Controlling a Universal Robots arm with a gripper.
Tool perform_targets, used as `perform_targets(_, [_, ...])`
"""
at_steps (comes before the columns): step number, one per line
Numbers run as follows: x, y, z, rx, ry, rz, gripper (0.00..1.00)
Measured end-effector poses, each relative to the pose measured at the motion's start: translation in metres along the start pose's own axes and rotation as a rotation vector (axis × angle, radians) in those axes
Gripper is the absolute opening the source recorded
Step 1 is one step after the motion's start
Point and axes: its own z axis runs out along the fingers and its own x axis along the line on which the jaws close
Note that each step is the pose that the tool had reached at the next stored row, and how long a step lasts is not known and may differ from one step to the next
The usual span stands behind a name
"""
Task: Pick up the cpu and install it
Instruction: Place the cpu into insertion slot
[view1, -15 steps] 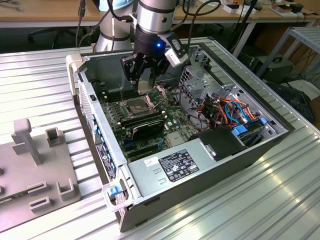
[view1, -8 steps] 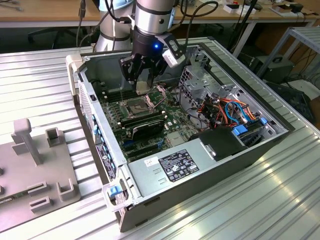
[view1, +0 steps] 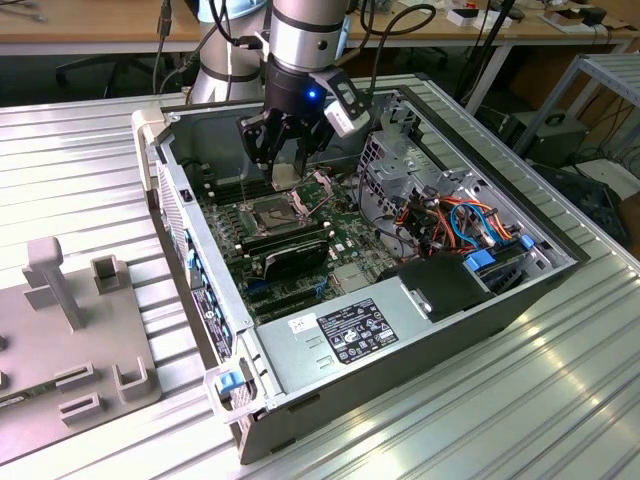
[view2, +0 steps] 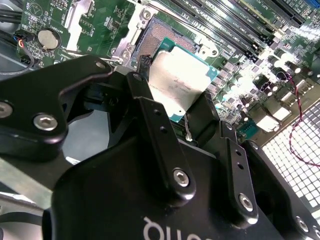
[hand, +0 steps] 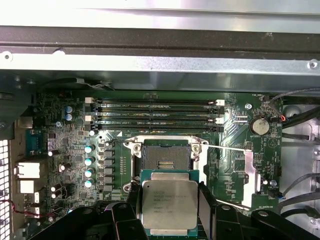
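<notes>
While your gripper (view1: 285, 168) is hovering inside the open computer case (view1: 200, 262), in the upper middle of the exterior view, you are holding the cpu (hand: 169, 205) pinched by two opposite edges between the fingers (hand: 206, 206), which are closing only as far as the chip's width allows. In both wrist views the chip is hanging metal top up, clear of the motherboard (hand: 60, 150) and just beside the socket (hand: 164, 159) rather than over it. The socket is lying uncovered and empty, with the memory slots (hand: 157, 114) on its far side. By my reading you are working the carry-to-socket step: the pick-up is done and the seating is not. Seating is calling for the chip to sit centred, level and square to the socket walls, with no sideways drag across the contacts.
</notes>
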Motion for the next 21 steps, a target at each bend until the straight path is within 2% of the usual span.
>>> perform_targets(10, [0.0, 0.0, 0.0002, 0.0, 0.0, 0.004, 0.55])
perform_targets(12, [0.0, 0.0, 0.0003, 0.0003, 0.0004, 0.032, 0.55])
perform_targets(16, [0.0, 0.0, 0.0005, 0.0011, 0.0016, 0.117, 0.55])
perform_targets(21, [0.0, 0.0, 0.0005, 0.0011, 0.0016, 0.121, 0.55])
